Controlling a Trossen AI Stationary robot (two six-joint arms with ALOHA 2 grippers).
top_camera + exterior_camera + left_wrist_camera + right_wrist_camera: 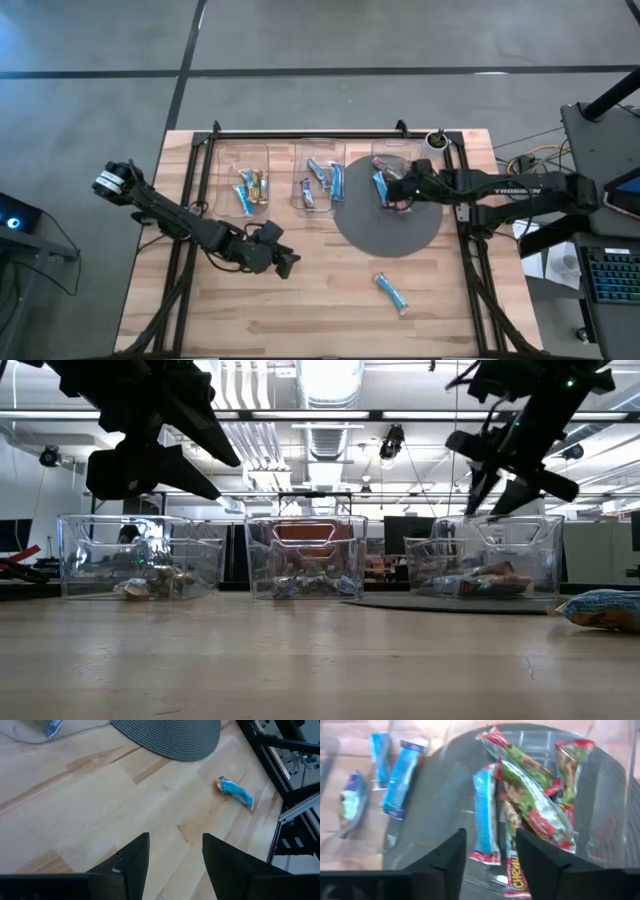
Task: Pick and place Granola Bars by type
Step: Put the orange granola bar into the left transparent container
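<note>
My left tool (283,262) hangs over bare wood toward the near left-centre of the tabletop (300,310), with nothing between its fingers (132,865); they stand apart with plank showing in the gap, so it is partly open and empty.

Along the far edge stand three clear bins. The left bin (243,180) holds a few Granola Bars (252,188), a blue one beside tan ones. The middle bin (319,178) holds several more, mostly blue, lying at loose angles. The right bin (392,172) sits on the far part of a round grey mat (385,232), and in it lie bars in green and tan wrappers with red ends, plus a blue one alongside them.

My right tool (392,192) is over that right bin, reaching in from the right side of the tabletop. In the right wrist view its fingers (447,857) stand apart above the heap of bars (532,807) and none is pinched between them; the blue bar (484,817) and the green ones lie loose in the bin below the gap. In the low view the same tool (492,485) hangs just above the bin's rim, fingers spread, holding nothing.

Farther right and nearer, one blue bar (392,293) lies alone on the bare wood, clear of the mat and well apart from both tools; my left wrist view shows it (236,793) flat on the planks beyond the mat's edge.
</note>
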